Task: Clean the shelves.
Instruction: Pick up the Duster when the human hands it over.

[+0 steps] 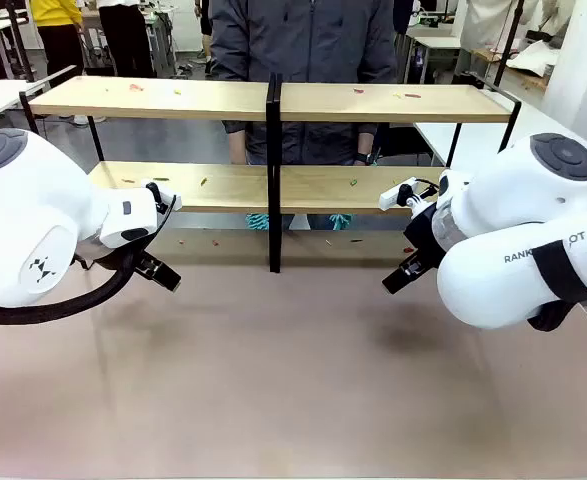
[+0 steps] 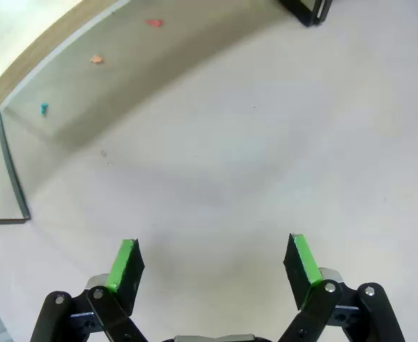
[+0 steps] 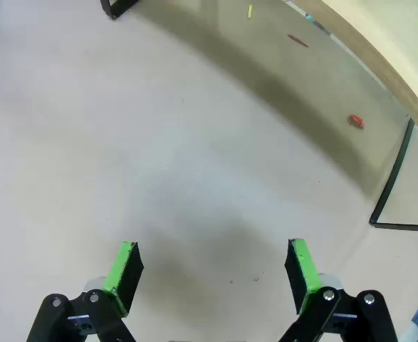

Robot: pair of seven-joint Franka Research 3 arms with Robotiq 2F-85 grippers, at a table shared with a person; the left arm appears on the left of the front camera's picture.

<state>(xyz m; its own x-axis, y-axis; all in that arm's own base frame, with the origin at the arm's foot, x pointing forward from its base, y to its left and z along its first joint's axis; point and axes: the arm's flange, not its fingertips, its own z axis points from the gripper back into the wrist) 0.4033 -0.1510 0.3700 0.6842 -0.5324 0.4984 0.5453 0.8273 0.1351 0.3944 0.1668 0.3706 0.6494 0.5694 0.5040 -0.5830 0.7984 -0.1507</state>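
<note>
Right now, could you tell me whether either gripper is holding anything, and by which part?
Nothing is held: the left gripper and the right gripper both stand open over the table, short of the shelves.

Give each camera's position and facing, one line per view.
Front: between the arms, facing across the pale table at the two-tier light-wood, black-framed shelves and a person; both white arms show.
Left wrist: behind the open, green-padded left claw, looking down at the table.
Right wrist: behind the open, green-padded right claw, likewise.
Shared: both wrist views catch small coloured scraps under the shelves.
</note>
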